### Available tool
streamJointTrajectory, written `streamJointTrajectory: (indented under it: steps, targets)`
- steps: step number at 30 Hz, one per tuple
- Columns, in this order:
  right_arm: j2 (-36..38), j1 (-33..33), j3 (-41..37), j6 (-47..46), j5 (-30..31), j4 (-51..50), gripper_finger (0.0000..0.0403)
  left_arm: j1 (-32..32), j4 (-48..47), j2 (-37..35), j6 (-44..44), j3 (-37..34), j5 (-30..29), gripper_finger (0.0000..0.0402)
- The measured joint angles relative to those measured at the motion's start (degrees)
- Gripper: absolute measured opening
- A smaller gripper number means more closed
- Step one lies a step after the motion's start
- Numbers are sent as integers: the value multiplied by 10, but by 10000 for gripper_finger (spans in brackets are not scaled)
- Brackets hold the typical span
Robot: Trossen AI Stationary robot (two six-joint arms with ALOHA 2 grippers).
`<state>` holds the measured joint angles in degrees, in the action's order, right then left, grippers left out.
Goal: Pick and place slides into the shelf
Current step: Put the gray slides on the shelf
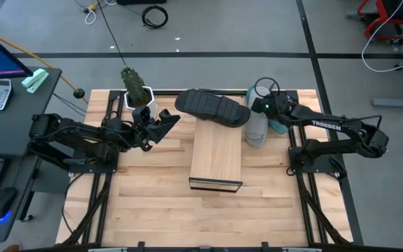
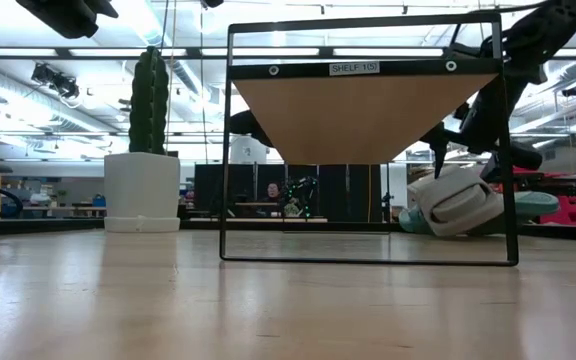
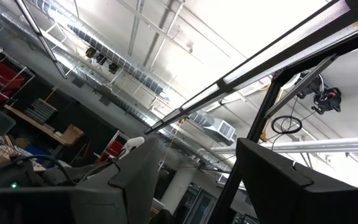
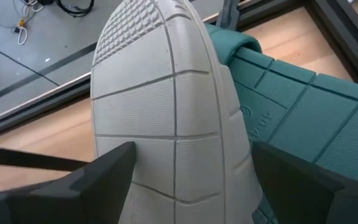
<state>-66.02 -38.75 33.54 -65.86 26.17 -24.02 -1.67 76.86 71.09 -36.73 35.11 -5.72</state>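
Grey foam is filling your right wrist view: the light grey slide [image 4: 166, 118] is lying sole-up between the two fingers of the right gripper [image 4: 188, 168], which are spread wide on either side of it and not yet pressing in. From above, you are reaching over that slide just beside the right edge of the shelf [image 1: 216, 154], with the teal slide [image 4: 303, 106] touching the grey one on its outer side. The black slide [image 1: 212, 107] is already resting across the far end of the shelf.

You are judging the grasp now, so keep the fingers square to the sole and let them come down evenly on both edges; the foam looks soft and will probably give, so close firmly. Watch the finger nearest the teal slide, since it is crowding that gap and could snag or drag the teal one along. Lift straight up before you are swinging toward the shelf board, clearing its black frame.

Your left gripper [image 1: 161, 126] is waiting near the potted plant [image 1: 136, 87], raised and tilted toward the ceiling, fingers apart and holding nothing.
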Motion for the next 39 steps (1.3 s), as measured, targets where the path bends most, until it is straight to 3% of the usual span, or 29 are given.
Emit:
streamJointTrajectory:
  steps: [9, 23, 39]
  targets:
    - [1, -16, 0, 18, -12, 7, 313, 0, 0, 0, 1, 0, -1, 218]
    - [0, -16, -1, 46, 5, 8, 197, 0, 0, 0, 5, 0, -11, 214]
    - [65, -20, -2, 56, 16, -23, 186, 0, 0, 0, 12, 0, -11, 211]
